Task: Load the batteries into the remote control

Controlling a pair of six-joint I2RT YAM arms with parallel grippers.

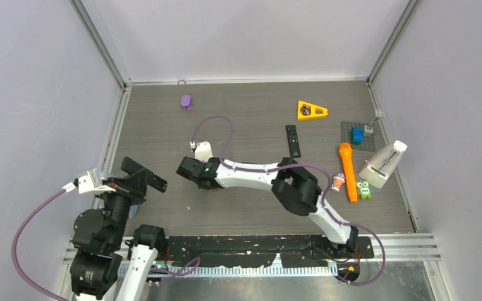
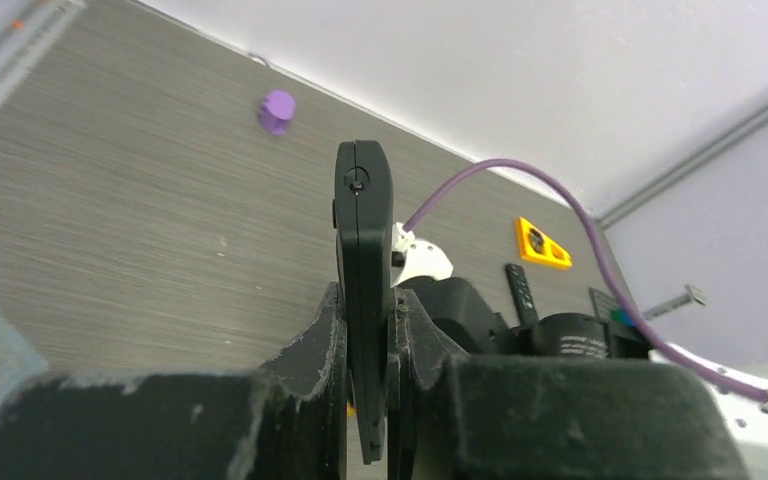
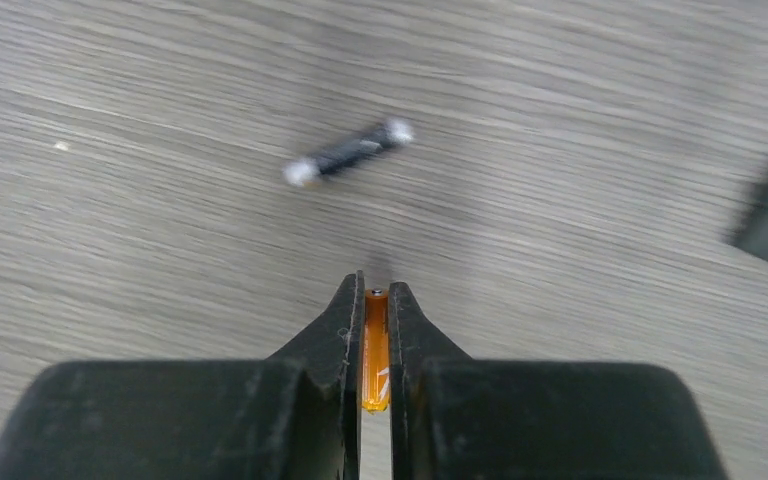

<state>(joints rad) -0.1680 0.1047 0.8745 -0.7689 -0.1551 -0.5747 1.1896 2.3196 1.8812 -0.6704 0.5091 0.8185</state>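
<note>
My left gripper (image 2: 365, 312) is shut on the black remote control (image 2: 362, 215), which it holds edge-on and lifted off the table; from above the remote control (image 1: 145, 176) sticks out to the right of the left gripper (image 1: 125, 183). My right gripper (image 3: 375, 297) is shut on a thin orange battery (image 3: 375, 345), which lies lengthwise between the fingers just above the table. A dark grey battery (image 3: 348, 152) lies loose on the table ahead of it. In the top view the right gripper (image 1: 182, 168) reaches left across the middle, close to the held remote control.
A second black remote (image 1: 293, 140) lies mid-table. A thick orange stick (image 1: 348, 171), a green toy (image 1: 364, 189), a white wedge-shaped box (image 1: 383, 164) and a grey plate (image 1: 359, 142) with a blue block stand at right. A yellow wedge (image 1: 311, 110) and purple piece (image 1: 186, 101) sit far back.
</note>
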